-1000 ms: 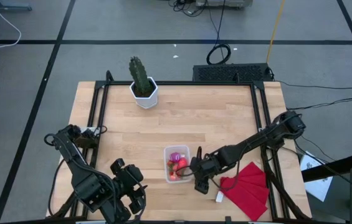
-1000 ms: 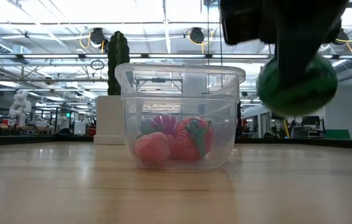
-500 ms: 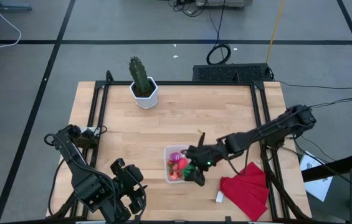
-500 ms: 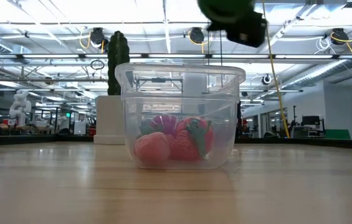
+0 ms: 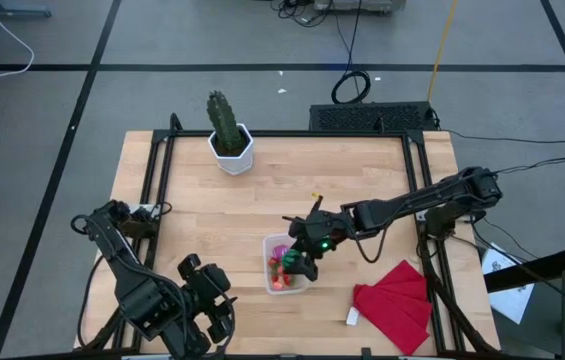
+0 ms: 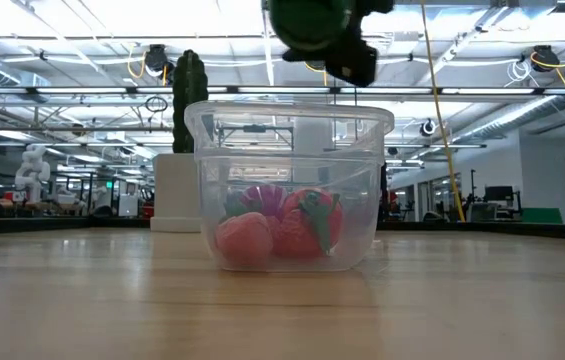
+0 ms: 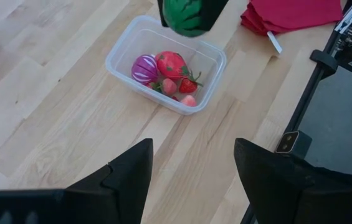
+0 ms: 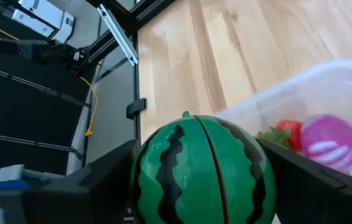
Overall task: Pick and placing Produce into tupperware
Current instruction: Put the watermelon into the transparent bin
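Note:
My right gripper hangs above the tupperware, shut on the green striped ball, which also shows above the container's rim in the low view. The tupperware is a clear rectangular container standing on the wood near the table's near edge. Inside it lie a purple piece, red strawberry-like pieces and small pink bits. My left gripper waits open at the near left, touching nothing. My right gripper pinches the green striped ball between its two fingers, one on each of two opposite sides. The ball is lifted clear, above the tupperware's open top.
A tall green cactus in a white pot stands at the far left of the table. A red folded cloth with a small white tag lies near the right edge. Bare wood stretches between the cactus and the tupperware.
My right gripper has carried the green ball up from beside the tupperware's right side, then toward the table's left and far edge, until it hangs over the container's open top. It has stayed shut on the ball throughout. The tupperware and its contents have not moved.

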### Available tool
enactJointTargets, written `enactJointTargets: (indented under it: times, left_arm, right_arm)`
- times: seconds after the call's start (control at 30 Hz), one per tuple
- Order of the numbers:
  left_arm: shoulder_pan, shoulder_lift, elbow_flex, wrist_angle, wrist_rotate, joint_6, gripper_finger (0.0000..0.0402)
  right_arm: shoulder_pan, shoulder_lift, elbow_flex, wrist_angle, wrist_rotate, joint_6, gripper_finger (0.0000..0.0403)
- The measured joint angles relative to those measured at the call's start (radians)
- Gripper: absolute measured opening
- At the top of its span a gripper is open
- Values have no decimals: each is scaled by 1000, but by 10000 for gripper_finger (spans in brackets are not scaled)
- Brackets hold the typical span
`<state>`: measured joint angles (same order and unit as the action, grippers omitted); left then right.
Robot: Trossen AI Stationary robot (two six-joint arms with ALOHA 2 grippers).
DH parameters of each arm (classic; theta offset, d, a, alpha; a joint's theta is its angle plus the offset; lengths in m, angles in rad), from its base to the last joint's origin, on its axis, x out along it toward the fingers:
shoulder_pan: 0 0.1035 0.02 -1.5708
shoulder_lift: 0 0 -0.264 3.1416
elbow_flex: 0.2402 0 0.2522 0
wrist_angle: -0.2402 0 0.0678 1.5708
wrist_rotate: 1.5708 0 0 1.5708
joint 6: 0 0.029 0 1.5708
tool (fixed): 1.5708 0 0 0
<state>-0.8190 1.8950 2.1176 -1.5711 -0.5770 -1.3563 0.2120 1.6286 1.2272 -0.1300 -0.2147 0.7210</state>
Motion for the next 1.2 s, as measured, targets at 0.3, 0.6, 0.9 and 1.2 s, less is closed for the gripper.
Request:
enactJointTargets:
  times: [0.3, 0.6, 0.9, 1.2]
  left_arm:
    - [7, 0, 0, 1, -3, -3, 230]
    - [7, 0, 0, 0, -1, -16, 230]
    - [7, 0, 0, 0, -1, -15, 230]
    - [7, 0, 0, 0, -1, -18, 230]
  right_arm:
    - [-4, 127, 235, -236, -53, -152, 295]
    - [-17, 255, 355, -495, -22, -266, 295]
    - [-1, 308, 354, -487, -21, -263, 295]
    - [1, 306, 354, -438, -21, -265, 295]
